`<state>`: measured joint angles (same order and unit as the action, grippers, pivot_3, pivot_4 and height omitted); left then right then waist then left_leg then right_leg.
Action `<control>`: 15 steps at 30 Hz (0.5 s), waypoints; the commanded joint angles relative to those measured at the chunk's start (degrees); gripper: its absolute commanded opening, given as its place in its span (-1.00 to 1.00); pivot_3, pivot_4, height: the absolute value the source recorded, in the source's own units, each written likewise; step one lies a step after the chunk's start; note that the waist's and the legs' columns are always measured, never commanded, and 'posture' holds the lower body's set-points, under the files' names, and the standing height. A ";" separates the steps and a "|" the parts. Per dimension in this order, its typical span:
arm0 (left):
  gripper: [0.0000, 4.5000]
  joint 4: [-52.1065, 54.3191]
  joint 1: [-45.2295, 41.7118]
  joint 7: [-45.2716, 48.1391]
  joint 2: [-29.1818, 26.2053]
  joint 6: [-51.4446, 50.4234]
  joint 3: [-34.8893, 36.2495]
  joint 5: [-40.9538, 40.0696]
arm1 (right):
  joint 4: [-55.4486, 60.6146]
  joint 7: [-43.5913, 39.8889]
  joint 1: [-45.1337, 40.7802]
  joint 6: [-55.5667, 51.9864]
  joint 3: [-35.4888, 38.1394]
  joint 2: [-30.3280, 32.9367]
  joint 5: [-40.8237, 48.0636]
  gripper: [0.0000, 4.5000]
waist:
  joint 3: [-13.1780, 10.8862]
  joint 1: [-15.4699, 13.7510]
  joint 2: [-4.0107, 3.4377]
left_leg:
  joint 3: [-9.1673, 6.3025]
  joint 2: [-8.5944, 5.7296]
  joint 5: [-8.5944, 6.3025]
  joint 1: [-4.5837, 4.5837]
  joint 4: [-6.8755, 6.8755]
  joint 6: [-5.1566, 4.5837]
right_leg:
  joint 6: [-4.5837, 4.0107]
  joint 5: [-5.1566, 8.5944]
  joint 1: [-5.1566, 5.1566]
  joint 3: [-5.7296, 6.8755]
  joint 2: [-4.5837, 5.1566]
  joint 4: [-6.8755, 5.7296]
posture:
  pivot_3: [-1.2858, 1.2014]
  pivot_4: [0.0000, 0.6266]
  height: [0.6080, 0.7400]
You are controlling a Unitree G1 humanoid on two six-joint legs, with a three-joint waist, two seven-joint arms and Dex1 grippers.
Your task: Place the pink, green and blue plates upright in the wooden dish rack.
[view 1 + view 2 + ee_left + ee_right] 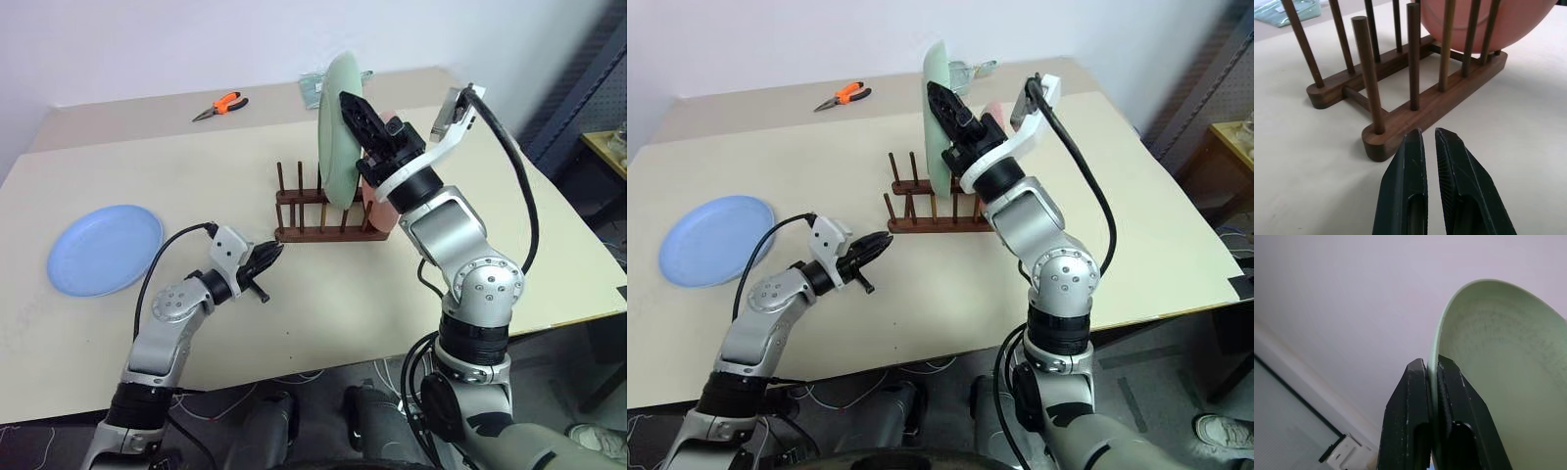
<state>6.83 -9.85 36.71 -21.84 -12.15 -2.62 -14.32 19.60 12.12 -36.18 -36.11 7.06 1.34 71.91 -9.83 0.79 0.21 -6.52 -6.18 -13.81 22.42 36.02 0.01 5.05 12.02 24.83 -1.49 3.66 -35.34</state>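
The right pincer [359, 110] clamps the green plate [336, 127] by its rim, upright above the wooden dish rack [323, 217] mid-counter [431, 284] — the pink plate [1488, 24] already stands in its right-end slots. The left pincer [273, 253], closed and empty, sits just beside the rack's left end. The blue plate [103, 249] lies flat near the counter's left edge.

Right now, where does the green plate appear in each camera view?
Left eye view: green plate upright above the wooden dish rack, in the right hand.
Right eye view: same, top centre.
Left wrist view: not visible; pink plate stands in the rack.
Right wrist view: right side.
Shared landmark: the rack.
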 commanded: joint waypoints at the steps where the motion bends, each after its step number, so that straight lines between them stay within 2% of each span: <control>1: -0.82 2.65 0.19 0.15 -0.32 -0.11 0.72 -0.84 | -1.38 0.60 -0.57 -0.43 -0.46 -0.15 -1.60 -0.98 | 0.00 -0.01 0.00 | 0.00 0.00 0.00 0.00 0.00 0.00 | 0.00 0.00 0.00 0.00 0.00 0.00 | 0.03 -0.52 1.00; 5: -0.82 3.21 0.59 0.20 -0.43 -0.45 0.72 -0.90 | -4.28 -0.20 -1.15 -2.07 -0.38 0.64 -2.83 -0.98 | -0.01 -0.01 -0.01 | 0.00 0.00 0.00 0.00 0.00 0.00 | 0.00 0.00 0.00 0.00 0.00 0.00 | 0.03 -0.52 1.00; 8: -0.82 3.24 0.55 0.26 -0.42 -0.62 0.75 -0.86 | -5.94 -1.11 -1.93 -2.49 -0.24 1.07 -4.57 -0.54 | 0.00 -0.01 -0.01 | 0.00 0.00 0.00 0.00 0.00 0.00 | 0.00 0.00 0.00 0.00 0.00 0.00 | 0.03 -0.52 1.00; 12: -0.82 3.36 0.58 0.26 -0.27 -0.80 0.63 -0.77 | -6.33 -4.64 -3.51 -2.56 -2.09 4.02 -10.48 0.37 | -0.02 -0.01 -0.03 | 0.01 0.00 0.00 0.00 0.00 0.00 | 0.00 0.00 0.00 0.01 -0.01 0.00 | 0.03 -0.52 1.00; 13: -0.82 3.38 0.59 0.26 -0.25 -0.84 0.59 -0.76 | -6.30 -5.82 -3.99 -2.45 -2.66 4.81 -12.04 0.54 | -0.02 -0.01 -0.03 | 0.01 -0.01 0.00 0.00 0.01 0.00 | 0.00 0.00 0.00 0.01 -0.01 0.00 | 0.03 -0.52 1.00; 15: -0.82 3.36 0.54 0.31 -0.24 -0.92 0.50 -0.73 | -6.28 -9.21 -5.53 -2.07 -4.05 7.13 -15.66 0.54 | -0.02 0.00 -0.03 | 0.02 -0.01 0.00 0.00 0.00 0.00 | 0.00 0.00 0.00 0.01 -0.01 0.00 | 0.03 -0.52 1.00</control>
<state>7.72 -9.22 37.03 -21.91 -13.27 -2.62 -14.39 11.89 5.81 -39.64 -38.85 4.16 7.58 58.67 -9.85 0.79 0.18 -6.51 -6.18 -13.81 22.42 36.03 0.01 5.05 12.02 24.83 -1.47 3.65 -35.34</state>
